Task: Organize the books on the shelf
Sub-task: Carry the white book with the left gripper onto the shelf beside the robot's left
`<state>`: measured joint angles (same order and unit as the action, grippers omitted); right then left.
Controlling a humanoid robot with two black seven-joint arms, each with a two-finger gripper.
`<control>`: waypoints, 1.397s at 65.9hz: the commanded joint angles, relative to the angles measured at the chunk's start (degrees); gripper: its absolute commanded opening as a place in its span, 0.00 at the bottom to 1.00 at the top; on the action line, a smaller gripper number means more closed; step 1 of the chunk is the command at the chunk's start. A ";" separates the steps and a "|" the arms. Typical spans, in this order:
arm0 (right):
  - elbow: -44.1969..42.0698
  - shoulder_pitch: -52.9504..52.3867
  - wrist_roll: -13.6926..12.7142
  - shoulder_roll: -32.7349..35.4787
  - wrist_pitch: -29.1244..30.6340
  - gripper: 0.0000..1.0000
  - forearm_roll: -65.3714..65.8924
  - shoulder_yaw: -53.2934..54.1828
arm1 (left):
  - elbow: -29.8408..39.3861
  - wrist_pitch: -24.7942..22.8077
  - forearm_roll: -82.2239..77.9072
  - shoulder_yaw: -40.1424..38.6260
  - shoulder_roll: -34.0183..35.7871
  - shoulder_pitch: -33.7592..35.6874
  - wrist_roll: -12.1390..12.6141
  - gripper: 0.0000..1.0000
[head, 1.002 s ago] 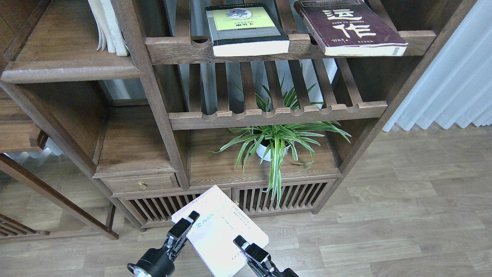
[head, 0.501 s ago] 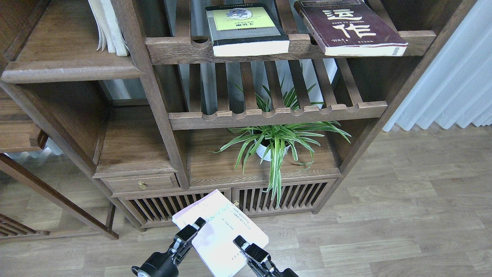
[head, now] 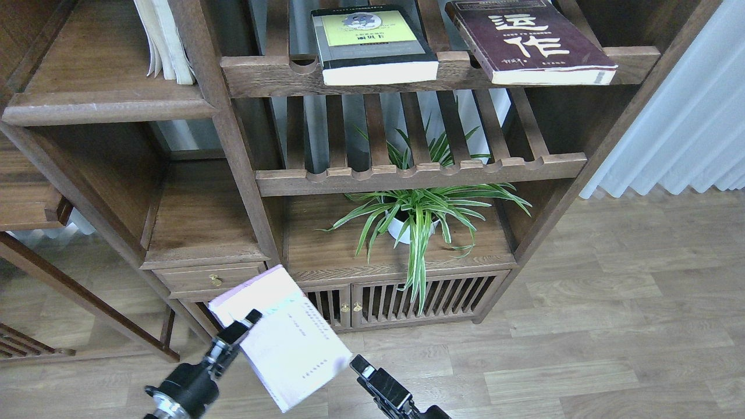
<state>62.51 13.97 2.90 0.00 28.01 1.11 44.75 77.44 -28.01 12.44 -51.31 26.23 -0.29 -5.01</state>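
My left gripper (head: 247, 323) is shut on the left edge of the pale lilac-pink book (head: 282, 337) and holds it tilted in the air, low in front of the cabinet. My right gripper (head: 364, 368) is just right of that book and apart from it; its fingers cannot be told apart. The thick black book with a yellow-green panel (head: 372, 41) and the dark maroon book with white characters (head: 527, 38) lie flat on the top slatted rack. The solid dark brown shelf (head: 110, 107) is at the upper left.
Thin cream-white books (head: 166, 41) stand upright at the right end of the solid shelf. A second slatted rack (head: 419, 171) sits below the top one. A potted spider plant (head: 416, 218) stands under it. A small drawer (head: 209, 276), slatted cabinet doors (head: 407, 297), a white curtain (head: 687, 134).
My left gripper has swung left and up with the pale book. The book has come away from my right gripper, which has stayed in place.
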 commanded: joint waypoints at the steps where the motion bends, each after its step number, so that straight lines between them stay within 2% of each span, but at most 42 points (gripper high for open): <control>1: -0.45 0.01 -0.08 0.00 -0.01 1.00 0.03 -0.10 | 1.83 0.01 1.89 -4.93 4.26 -0.32 0.00 0.06; 13: -0.89 -0.08 -0.08 0.00 -0.01 1.00 0.03 -0.37 | 1.92 0.01 1.80 -8.45 8.04 2.75 0.53 0.06; 19: -1.60 -0.17 -0.08 0.00 -0.01 1.00 0.12 -0.46 | 1.92 0.01 2.06 -11.26 12.51 8.37 -0.26 0.06; 34: -2.47 -0.26 -0.08 0.00 -0.01 1.00 0.12 -0.46 | 1.75 0.01 5.75 -12.50 21.57 18.30 -0.18 0.07; 46: -2.48 -0.34 -0.08 0.00 -0.01 1.00 0.12 -0.46 | 0.78 0.01 6.72 -14.25 25.79 24.72 -0.09 0.08; 64: -2.83 -0.43 -0.08 0.00 -0.01 1.00 0.12 -0.54 | -3.88 0.01 5.14 -13.20 24.57 35.89 2.55 0.07; 66: -2.74 -0.43 -0.08 0.00 -0.01 1.00 0.03 -0.54 | -4.05 0.01 4.18 -13.20 24.30 36.94 3.34 0.07; 67: -2.74 -0.43 -0.08 0.00 -0.01 1.00 0.03 -0.46 | -5.19 0.01 1.48 -13.29 24.30 39.03 4.99 0.07; 72: -2.74 -0.43 -0.08 0.00 -0.01 1.00 0.03 -0.46 | -7.83 0.01 -3.98 -13.81 23.87 42.03 6.50 0.07; 80: -2.74 -0.43 -0.08 0.00 -0.01 1.00 0.03 -0.46 | -13.28 0.01 -14.53 -15.13 22.55 45.81 6.94 0.07; 92: -2.74 -0.69 -0.08 0.00 -0.01 1.00 0.03 -0.02 | -16.36 0.01 -25.70 -16.80 21.84 50.12 7.56 0.07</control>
<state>59.75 13.47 2.81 0.00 28.00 1.14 44.31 62.73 -28.00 -7.11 -67.24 48.61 47.28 2.17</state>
